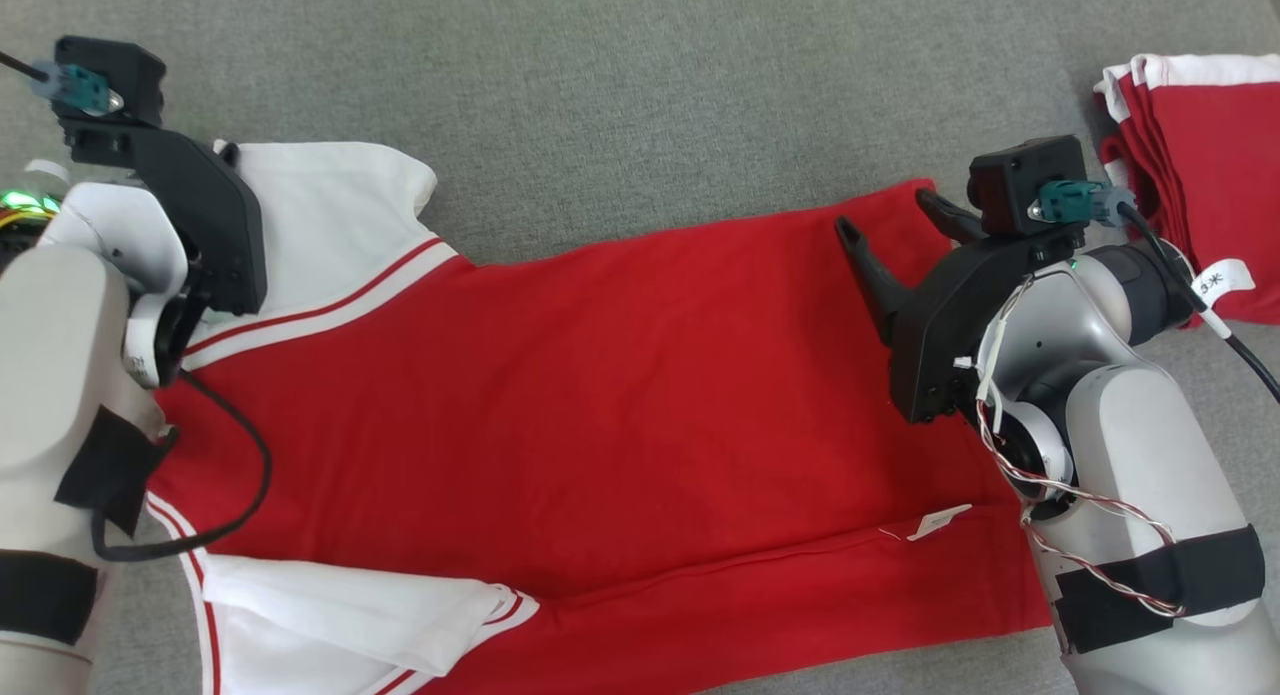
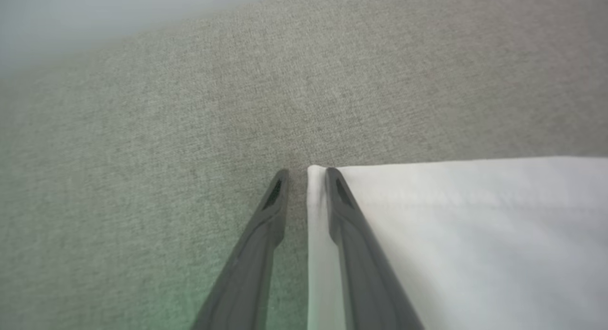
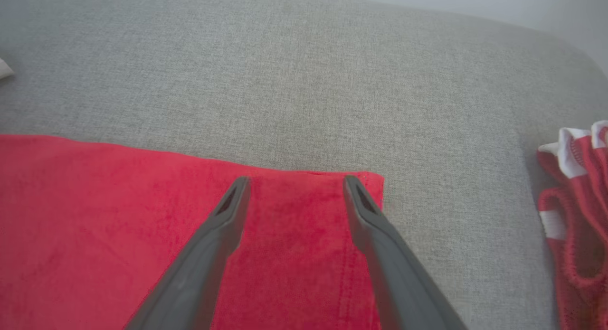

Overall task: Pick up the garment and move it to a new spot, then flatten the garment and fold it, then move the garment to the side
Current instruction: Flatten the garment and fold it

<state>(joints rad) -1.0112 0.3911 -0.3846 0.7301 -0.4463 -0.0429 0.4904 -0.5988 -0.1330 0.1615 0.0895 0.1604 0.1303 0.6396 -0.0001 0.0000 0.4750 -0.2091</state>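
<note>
The garment [image 1: 600, 395] is a red shirt with white, red-striped sleeves, spread flat on the grey surface. In the left wrist view, my left gripper [image 2: 308, 171] stands at the corner of the white sleeve [image 2: 475, 235]. Its jaws are narrow and straddle the sleeve's edge, with a sliver of grey showing beside the cloth. In the head view that sleeve [image 1: 330, 215] lies at the upper left, beside my left arm. My right gripper [image 1: 890, 215] hovers open over the red hem corner [image 3: 304, 235] at the garment's far right end, nothing between its fingers [image 3: 223, 225].
A stack of folded red and white clothes [image 1: 1200, 165] lies at the far right, also in the right wrist view [image 3: 574, 225]. A small white label [image 1: 938, 522] sticks out near the lower seam. Grey cloth surface [image 1: 640, 85] stretches beyond the garment.
</note>
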